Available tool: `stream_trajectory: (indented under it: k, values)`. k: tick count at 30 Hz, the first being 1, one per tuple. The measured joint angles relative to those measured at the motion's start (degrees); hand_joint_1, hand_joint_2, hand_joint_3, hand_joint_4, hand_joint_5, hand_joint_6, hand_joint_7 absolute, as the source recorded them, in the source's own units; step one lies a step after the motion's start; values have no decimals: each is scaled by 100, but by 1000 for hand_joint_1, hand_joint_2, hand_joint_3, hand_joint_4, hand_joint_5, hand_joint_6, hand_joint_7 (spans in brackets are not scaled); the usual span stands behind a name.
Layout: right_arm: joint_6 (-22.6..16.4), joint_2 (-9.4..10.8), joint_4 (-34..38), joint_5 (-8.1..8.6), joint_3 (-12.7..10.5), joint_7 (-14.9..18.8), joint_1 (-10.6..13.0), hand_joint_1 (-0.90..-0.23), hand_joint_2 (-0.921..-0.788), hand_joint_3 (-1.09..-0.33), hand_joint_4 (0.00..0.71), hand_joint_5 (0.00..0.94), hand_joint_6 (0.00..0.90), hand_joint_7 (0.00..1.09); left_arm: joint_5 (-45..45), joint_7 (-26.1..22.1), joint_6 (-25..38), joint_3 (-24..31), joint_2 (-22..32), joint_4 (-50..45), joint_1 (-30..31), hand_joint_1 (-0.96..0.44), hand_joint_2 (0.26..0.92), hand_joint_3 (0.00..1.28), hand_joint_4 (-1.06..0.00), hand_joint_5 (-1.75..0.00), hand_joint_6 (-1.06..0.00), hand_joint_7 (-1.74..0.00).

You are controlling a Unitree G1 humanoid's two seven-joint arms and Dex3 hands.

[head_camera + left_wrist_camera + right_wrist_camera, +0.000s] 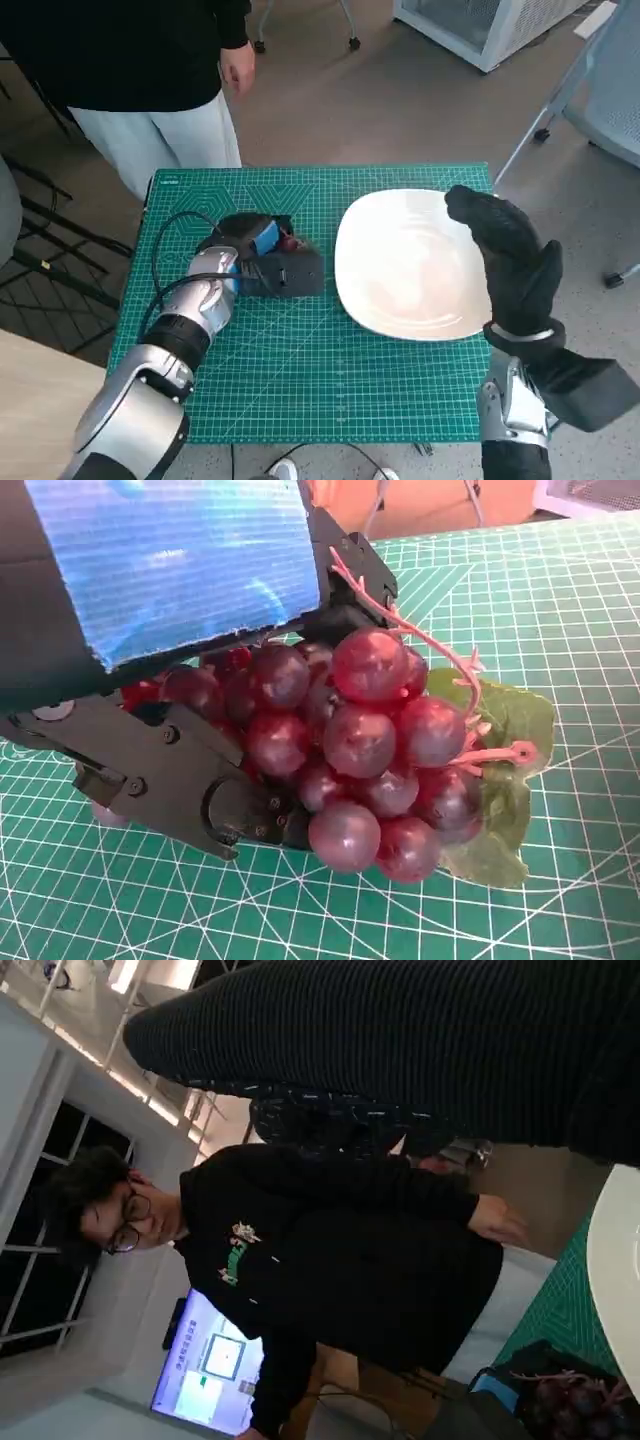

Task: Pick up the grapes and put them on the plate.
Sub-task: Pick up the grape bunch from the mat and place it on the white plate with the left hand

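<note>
A bunch of dark red grapes (360, 750) with a green leaf (505, 780) and a pink stem lies on the green cutting mat (300, 380). My left hand (262, 250) lies over the bunch and grips it, with black fingers (190, 780) on both sides; the leaf still touches the mat. In the head view only a bit of the grapes (291, 242) shows beside that hand. The white plate (400, 270) sits to the right of them, with nothing on it. My gloved right hand (510, 255) is raised above the plate's right rim, fingers stretched out, holding nothing.
A person in a black top (150, 60) stands at the table's far left corner, also filling the right wrist view (340, 1260). A black cable (160, 255) loops on the mat by my left forearm. Chair legs (545, 120) stand on the floor at right.
</note>
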Motion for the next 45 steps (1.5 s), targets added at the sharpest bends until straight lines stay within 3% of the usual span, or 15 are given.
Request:
stream_trajectory:
  k: [8,17,28,34,45]
  values:
    - [-6,-1,9,8,-4,14,-8,-655,-921,-715,285,2,215,44,-5,-162,138,33,101,-513,125,2,921,134,-583,-1412,-609,-1047]
    - [6,-9,-9,11,-6,14,-58,-652,-921,-717,285,1,215,46,-6,-584,315,148,484,-2041,696,5,921,167,-508,-1525,-626,-992]
    - [20,-14,-29,18,-8,18,-104,-648,-921,-718,285,1,214,47,-5,-1006,554,626,1087,-4265,1219,2,921,166,-565,-1396,-551,-1137]
    - [20,-15,-11,18,-9,29,-122,-647,-921,-719,285,1,213,47,-15,-1136,642,984,1333,-5332,1457,2,921,152,-592,-1371,-556,-1126]
    - [20,-13,-11,17,-5,32,-166,-642,-921,-721,285,1,213,49,50,-1185,747,1393,1475,-6385,1659,2,921,136,-615,-1210,-550,-1268]
